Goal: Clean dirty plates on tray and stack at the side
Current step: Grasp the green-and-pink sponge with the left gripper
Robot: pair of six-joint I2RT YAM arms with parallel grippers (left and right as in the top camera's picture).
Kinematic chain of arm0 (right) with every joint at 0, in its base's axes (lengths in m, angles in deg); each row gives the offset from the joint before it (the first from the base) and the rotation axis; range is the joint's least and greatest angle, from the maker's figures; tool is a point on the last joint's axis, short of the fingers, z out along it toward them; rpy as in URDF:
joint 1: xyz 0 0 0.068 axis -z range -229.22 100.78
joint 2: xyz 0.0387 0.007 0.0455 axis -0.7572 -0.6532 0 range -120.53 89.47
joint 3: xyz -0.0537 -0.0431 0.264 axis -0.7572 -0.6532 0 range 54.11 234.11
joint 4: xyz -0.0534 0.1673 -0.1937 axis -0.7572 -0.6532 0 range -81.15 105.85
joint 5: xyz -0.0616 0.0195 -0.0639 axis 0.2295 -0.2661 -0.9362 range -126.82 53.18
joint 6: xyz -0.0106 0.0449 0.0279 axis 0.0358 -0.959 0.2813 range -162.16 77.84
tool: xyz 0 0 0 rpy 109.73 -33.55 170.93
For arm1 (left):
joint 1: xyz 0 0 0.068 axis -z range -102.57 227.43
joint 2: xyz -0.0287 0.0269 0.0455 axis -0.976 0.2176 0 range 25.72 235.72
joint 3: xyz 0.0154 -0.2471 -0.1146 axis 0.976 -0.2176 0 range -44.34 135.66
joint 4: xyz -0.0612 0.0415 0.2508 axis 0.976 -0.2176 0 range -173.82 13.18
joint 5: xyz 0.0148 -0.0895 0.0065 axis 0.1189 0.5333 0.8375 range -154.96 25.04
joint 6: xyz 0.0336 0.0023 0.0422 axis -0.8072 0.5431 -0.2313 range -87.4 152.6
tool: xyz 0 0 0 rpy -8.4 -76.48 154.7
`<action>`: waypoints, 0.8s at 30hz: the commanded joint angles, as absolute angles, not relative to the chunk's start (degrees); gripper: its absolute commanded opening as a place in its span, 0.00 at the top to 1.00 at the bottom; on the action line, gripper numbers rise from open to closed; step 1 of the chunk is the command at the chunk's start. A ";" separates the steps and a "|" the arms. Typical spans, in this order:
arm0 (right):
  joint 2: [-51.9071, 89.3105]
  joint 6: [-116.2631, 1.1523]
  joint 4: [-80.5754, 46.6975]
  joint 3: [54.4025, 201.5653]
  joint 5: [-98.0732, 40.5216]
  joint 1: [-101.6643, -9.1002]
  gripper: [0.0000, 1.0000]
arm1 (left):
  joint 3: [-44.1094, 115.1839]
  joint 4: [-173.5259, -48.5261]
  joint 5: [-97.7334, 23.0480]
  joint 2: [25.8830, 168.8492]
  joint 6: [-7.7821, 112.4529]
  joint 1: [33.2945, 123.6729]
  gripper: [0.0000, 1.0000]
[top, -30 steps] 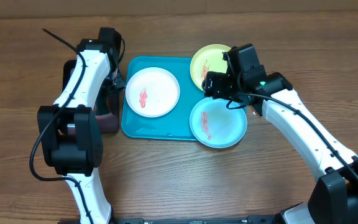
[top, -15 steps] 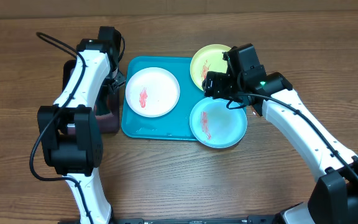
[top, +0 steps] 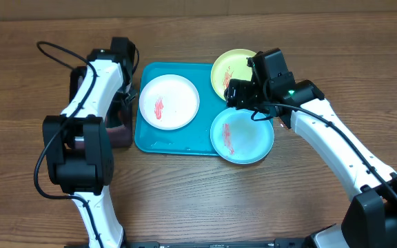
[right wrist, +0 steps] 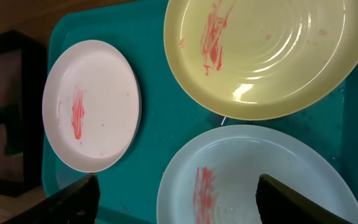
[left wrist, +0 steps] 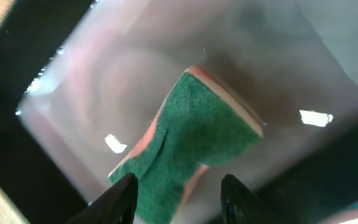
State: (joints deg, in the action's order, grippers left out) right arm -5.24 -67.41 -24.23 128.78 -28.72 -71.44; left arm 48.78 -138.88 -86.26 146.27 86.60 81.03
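Three smeared plates lie on the turquoise tray point(top: 150, 138): a white plate point(top: 169, 101) at left, a yellow-green plate point(top: 233, 69) at back right, a light blue plate point(top: 242, 135) at front right. They also show in the right wrist view: white plate point(right wrist: 91, 106), yellow-green plate point(right wrist: 272, 50), light blue plate point(right wrist: 253, 180). My right gripper point(right wrist: 176, 202) is open and hangs above the light blue plate's far rim. My left gripper point(left wrist: 178, 198) is open over a green sponge point(left wrist: 197, 140) that lies in the black tray point(left wrist: 17, 168).
The small black tray with a pinkish inside point(top: 119, 127) stands left of the turquoise tray, mostly under my left arm. A black cable point(top: 60, 49) loops behind the left arm. Bare wood table lies all around.
The cable behind the left arm has swung. The left arm has shifted slightly. The right arm and the plates have not moved.
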 commanded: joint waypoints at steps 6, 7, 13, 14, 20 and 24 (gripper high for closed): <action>-5.24 -67.46 -24.38 130.31 -29.33 -71.76 0.18 | 43.82 -134.49 -88.12 147.32 85.00 80.44 0.55; -5.24 -67.46 -24.51 130.31 -29.33 -71.76 0.18 | 43.82 -134.34 -88.12 147.32 84.26 80.44 0.55; -5.26 -67.26 -24.97 130.31 -29.97 -71.76 0.18 | 43.91 -133.29 -88.07 147.32 74.31 80.44 0.59; -5.26 -67.26 -24.97 130.31 -29.97 -71.76 0.18 | 43.91 -133.29 -88.07 147.32 72.63 80.44 0.60; -5.26 -67.28 -24.97 130.31 -29.97 -71.76 0.18 | 43.89 -133.31 -87.85 147.32 66.66 80.44 0.56; -5.26 -67.28 -25.02 130.31 -29.97 -71.76 0.18 | 43.89 -133.22 -87.85 147.32 66.18 80.44 0.51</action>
State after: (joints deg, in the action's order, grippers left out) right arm -5.26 -67.41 -25.21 128.78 -29.35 -71.44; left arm 44.28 -133.35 -86.72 146.51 68.96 81.03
